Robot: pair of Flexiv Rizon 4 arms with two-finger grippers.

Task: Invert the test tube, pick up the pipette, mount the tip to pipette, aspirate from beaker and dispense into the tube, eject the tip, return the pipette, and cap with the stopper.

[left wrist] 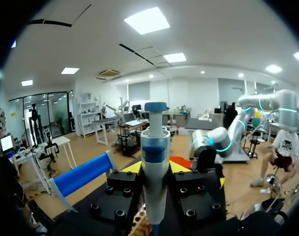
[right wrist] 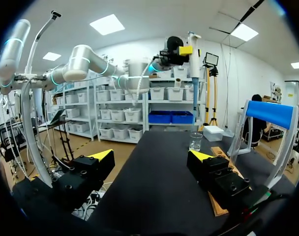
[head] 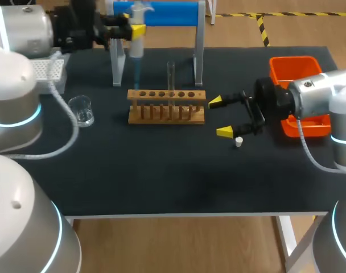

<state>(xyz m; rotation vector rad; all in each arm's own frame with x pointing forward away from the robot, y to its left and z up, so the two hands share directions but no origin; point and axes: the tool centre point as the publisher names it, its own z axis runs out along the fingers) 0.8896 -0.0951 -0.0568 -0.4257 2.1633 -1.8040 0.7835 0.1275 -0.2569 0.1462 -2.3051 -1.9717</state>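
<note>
My left gripper [head: 134,28] is up at the back of the table, shut on the white pipette [head: 137,48], which hangs upright with a blue tip [head: 136,74] on its lower end. In the left wrist view the pipette [left wrist: 155,162] stands between the fingers of that gripper [left wrist: 155,169]. A clear test tube [head: 171,74] stands upright in the wooden rack [head: 166,107]. The glass beaker [head: 82,110] sits left of the rack. My right gripper [head: 224,116] is open and empty, right of the rack, with the small white stopper [head: 238,141] on the mat just beside its near finger. From the right wrist view, the right gripper [right wrist: 152,157] faces the beaker [right wrist: 195,141] and the raised pipette [right wrist: 194,64].
A pipette stand with a blue top bar [head: 161,13] rises behind the rack. A white tip box [head: 45,71] sits at the back left. An orange bin [head: 295,71] lies under my right arm at the right edge. The black mat [head: 161,170] covers the table.
</note>
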